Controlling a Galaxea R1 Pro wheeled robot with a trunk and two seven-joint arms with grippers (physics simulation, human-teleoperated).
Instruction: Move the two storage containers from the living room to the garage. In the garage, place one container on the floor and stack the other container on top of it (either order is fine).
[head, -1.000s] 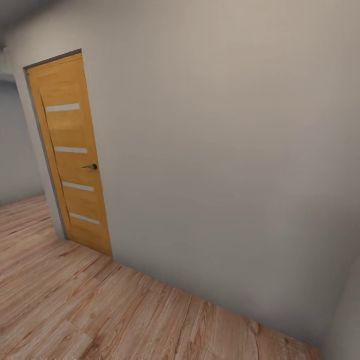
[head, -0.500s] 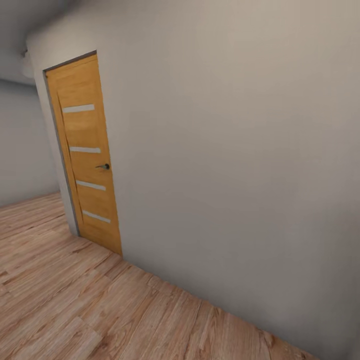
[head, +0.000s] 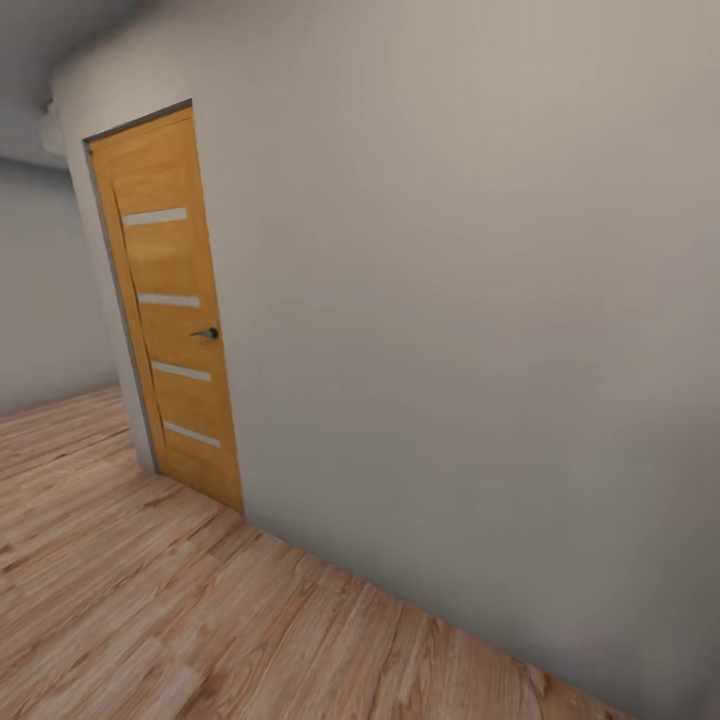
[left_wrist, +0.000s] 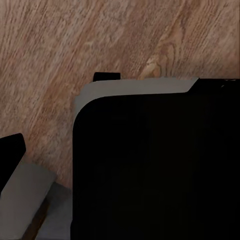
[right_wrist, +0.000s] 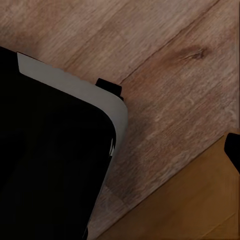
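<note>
Pale wall, wooden door, plank floor.

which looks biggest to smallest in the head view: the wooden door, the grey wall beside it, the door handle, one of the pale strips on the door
1. grey wall
2. wooden door
3. pale strip
4. door handle

The handle and the strip are both small; the strip looks longer, so it ranks above the handle.

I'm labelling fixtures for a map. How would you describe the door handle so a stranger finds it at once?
Start at the long pale grey wall above the wood plank floor. At its left end stands an orange-brown wooden door with four pale horizontal strips. The door handle is the small dark lever at its right edge, between the second and third strips.
</note>
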